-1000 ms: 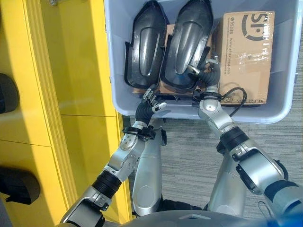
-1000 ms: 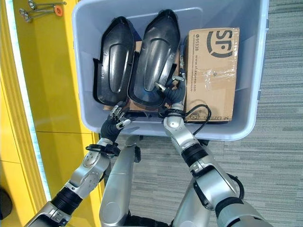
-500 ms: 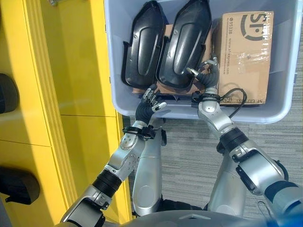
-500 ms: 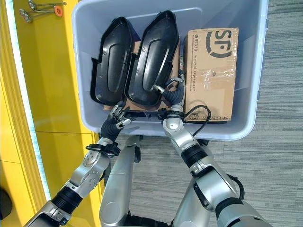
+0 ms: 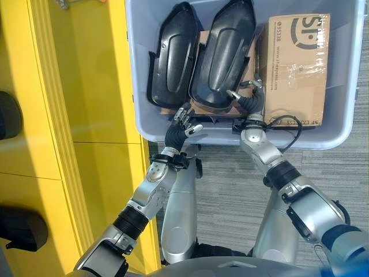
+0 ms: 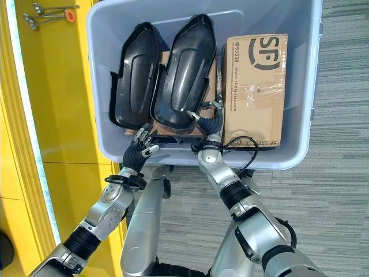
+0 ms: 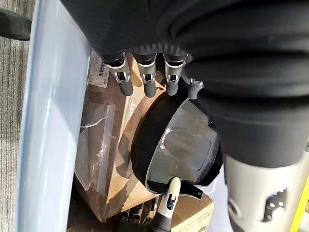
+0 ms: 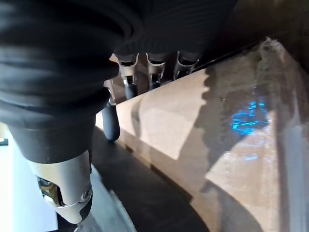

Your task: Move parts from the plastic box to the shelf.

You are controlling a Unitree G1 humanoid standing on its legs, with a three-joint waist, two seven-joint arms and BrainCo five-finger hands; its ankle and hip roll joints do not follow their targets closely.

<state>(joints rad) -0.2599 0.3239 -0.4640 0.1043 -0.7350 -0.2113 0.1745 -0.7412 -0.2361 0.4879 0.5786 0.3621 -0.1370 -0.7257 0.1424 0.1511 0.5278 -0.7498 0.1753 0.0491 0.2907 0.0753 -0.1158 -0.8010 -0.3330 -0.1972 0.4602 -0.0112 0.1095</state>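
The pale grey plastic box holds two long black moulded parts side by side, the left part and the right part, with brown cardboard under them. My right hand is inside the box at the right part's near end. Its thumb lies on the part's rim and its fingers are spread open next to the cardboard carton. My left hand hovers over the box's near rim. Its fingers are relaxed and hold nothing.
A yellow shelf runs along the left of the box, with dark parts lying on it. Metal tools with an orange piece rest at its far end. Grey carpet lies below the box.
The right part's near end has swung left against the other part. My right hand has drawn back slightly toward the near wall with it. The left hand stays put.
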